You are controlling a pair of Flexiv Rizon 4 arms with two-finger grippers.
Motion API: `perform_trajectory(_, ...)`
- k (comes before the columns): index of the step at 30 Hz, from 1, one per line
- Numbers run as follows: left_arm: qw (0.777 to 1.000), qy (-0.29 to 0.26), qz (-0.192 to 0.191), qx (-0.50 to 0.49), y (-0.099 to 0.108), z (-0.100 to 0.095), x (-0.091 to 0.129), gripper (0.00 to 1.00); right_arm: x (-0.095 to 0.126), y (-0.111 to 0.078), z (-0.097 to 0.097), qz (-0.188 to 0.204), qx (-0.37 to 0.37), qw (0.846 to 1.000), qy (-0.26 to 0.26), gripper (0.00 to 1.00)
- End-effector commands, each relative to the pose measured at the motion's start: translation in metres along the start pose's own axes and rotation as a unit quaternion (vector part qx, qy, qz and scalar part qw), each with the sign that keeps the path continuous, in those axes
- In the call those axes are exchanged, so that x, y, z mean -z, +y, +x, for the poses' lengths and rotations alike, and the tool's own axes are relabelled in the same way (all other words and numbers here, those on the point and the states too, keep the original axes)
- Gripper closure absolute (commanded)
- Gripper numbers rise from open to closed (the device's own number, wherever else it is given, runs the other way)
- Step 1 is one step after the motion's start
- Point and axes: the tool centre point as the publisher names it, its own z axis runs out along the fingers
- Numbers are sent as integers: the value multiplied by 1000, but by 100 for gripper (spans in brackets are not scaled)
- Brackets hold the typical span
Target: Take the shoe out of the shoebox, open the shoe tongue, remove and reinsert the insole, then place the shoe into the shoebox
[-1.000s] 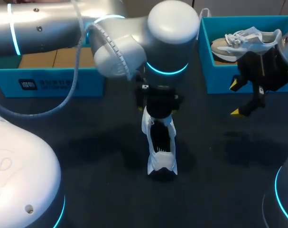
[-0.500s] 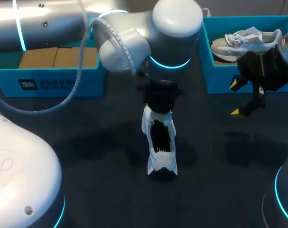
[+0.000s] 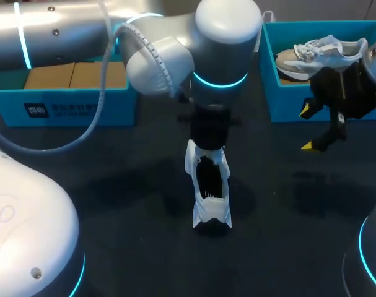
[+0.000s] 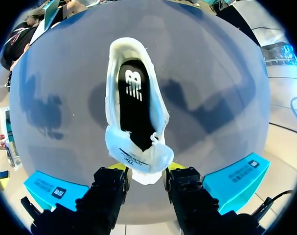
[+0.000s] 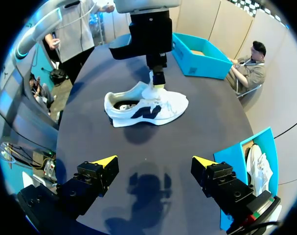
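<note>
**While the Tongue Is Gripped: Insole Removal Pending**

As the shoe (image 3: 207, 185) lies out of its box at the centre of the table (image 3: 113, 204), toe towards 12 o'clock in the head view, I judge the first step complete and the tongue-opening step in hand.

1. Left claw (image 4: 147, 167): it stands narrow, with both yellow tips against the shoe tongue (image 4: 138, 152) from two sides. The tongue is lifted clear of the opening.
2. Insole (image 4: 135, 100): it is black, seated flat inside the shoe, and exposed along most of its length ahead of my left claw. It has not been removed.
3. Right claw (image 3: 307, 128): it hangs wide and empty at 3 o'clock from the shoe, well apart from it and just in front of the right shoebox (image 3: 287, 105).
4. Right shoebox: it sits at 2 o'clock from the shoe and holds a second shoe (image 3: 321, 52). The left shoebox (image 3: 70, 108) sits at 10 o'clock.

Next move, in my judgement: hold the tongue back with the left claw, bring the right claw across to the heel, and pinch the insole edge. The opening is slim, so the fingers need a narrow, steep entry.
</note>
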Motion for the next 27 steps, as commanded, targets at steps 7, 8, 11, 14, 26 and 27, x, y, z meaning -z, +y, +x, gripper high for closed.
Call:
perform_trajectory(7,1000,-13,1,8,-12,-2,-9,67,0,0,0,2,-1,1000,0,0)
perform_trajectory(8,1000,-15,4,12,-13,-3,-9,66,0,0,0,2,-1,1000,0,0)
perform_trajectory(11,1000,-19,9,11,-18,-6,-9,64,0,0,0,2,-1,1000,0,0)
perform_trajectory(14,1000,-22,11,5,-25,-8,-9,56,0,0,0,2,-1,1000,0,0)
perform_trajectory(26,999,-35,18,1,-46,-6,-8,58,0,0,0,2,-1,1000,0,0)
perform_trajectory(27,999,-35,20,1,-47,-6,-8,58,0,0,0,2,-1,1000,0,0)
